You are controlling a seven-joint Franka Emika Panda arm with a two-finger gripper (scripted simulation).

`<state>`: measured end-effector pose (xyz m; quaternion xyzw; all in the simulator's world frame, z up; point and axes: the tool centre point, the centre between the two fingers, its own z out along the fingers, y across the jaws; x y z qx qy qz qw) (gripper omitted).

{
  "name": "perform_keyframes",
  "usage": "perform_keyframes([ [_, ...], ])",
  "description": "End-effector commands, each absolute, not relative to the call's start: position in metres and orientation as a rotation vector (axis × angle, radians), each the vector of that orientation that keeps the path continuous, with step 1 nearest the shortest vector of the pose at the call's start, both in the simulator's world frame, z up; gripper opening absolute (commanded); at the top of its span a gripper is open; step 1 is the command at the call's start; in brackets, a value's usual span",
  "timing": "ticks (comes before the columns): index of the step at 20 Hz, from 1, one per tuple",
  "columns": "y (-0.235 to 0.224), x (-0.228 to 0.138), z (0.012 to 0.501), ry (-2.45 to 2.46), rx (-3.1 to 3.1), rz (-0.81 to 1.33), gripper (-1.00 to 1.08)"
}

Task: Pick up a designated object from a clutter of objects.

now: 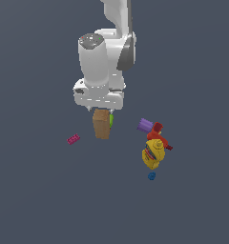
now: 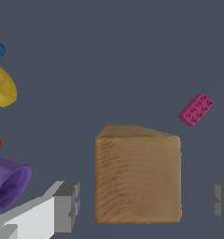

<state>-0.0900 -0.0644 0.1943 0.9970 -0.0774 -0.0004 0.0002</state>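
Nearest our wrist camera, our tool [image 2: 142, 205] hangs open, one grey finger [image 2: 67, 205] on each side of the wooden box [image 2: 138, 179] with a clear gap to each face, gripping nothing. We see the box standing upright on the grey floor [image 1: 49, 200], directly beneath the tool. A lime-green cylinder [image 1: 111, 119] peeks from behind it. A magenta brick [image 1: 73, 139] lies apart. A purple cylinder [image 1: 145, 125], red piece [image 1: 158, 129], yellow toy [image 1: 153, 152] and small blue piece [image 1: 151, 176] cluster together elsewhere.
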Motion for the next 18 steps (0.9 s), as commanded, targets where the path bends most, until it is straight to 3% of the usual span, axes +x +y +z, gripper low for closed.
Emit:
perform_keyframes([
  [1, -0.065, -0.092, 0.193, -0.248, 3.132, 0.0, 1.0],
  [18, -0.065, -0.093, 0.147, -0.249, 3.131, 0.0, 1.0],
])
